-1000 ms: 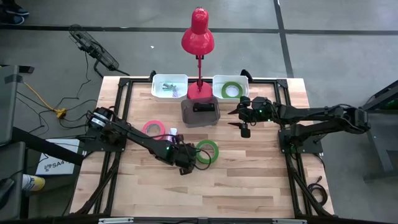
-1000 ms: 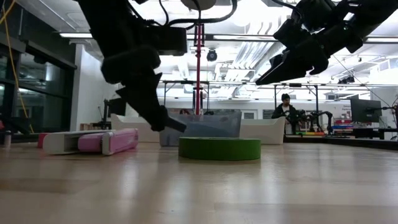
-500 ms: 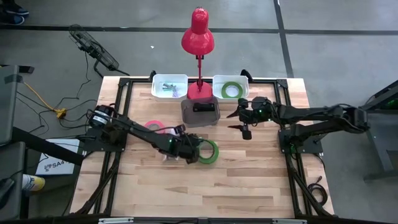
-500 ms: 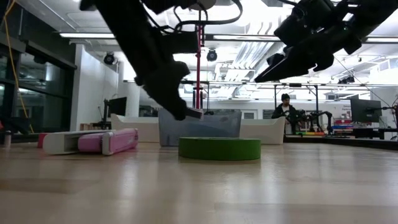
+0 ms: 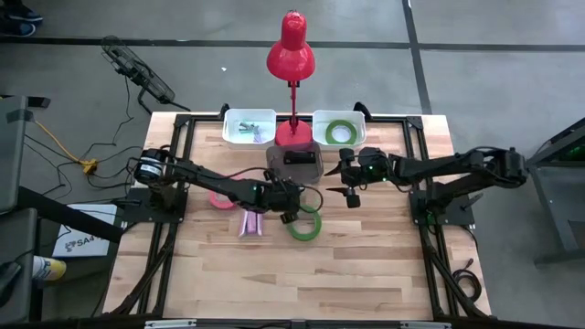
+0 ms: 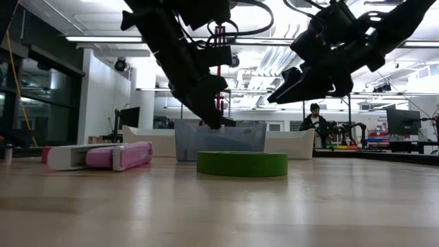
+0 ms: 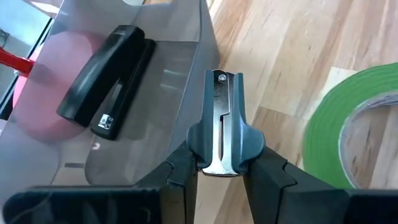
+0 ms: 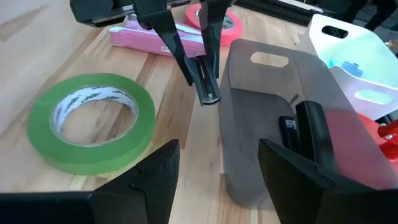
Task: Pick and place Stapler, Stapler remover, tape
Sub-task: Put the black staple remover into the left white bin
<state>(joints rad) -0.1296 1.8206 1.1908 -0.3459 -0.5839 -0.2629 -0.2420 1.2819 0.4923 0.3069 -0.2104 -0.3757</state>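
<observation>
The left tool (image 7: 224,177) has swung across the worktop (image 5: 366,274) over the last second, from a spot low beside the green tape ring (image 5: 305,222) to the near edge of the grey bin (image 5: 294,165), and it is closed on the staple remover (image 7: 224,134), its fingers (image 7: 182,180) pinching the remover's blue-grey body with the metal jaw pointing ahead. In the low view the remover (image 6: 218,121) hangs just above the grey bin's (image 6: 219,140) front rim, where half a second ago it was still short of it and a second ago lower, near the worktop. That suggests a handover is likely next: the remover is held out toward the right tool in front of the grey bin, which already holds the black stapler (image 7: 107,81). The right tool (image 8: 217,168) has also crept nearer to the grey bin from the far side; it hovers over the bin's edge, holding nothing, fingers standing partly apart. Of the tape, one green ring lies flat on the worktop just in front of the grey bin, a second green ring (image 5: 341,132) sits in the white tray to the right of the bin, and the pink ring (image 5: 222,194) lies to the bin's left, partly under the left arm. A pink flat box (image 5: 250,222) lies just in front of that pink ring. Judging from this, the remover is still to be delivered, while two rings remain outside any tray.
</observation>
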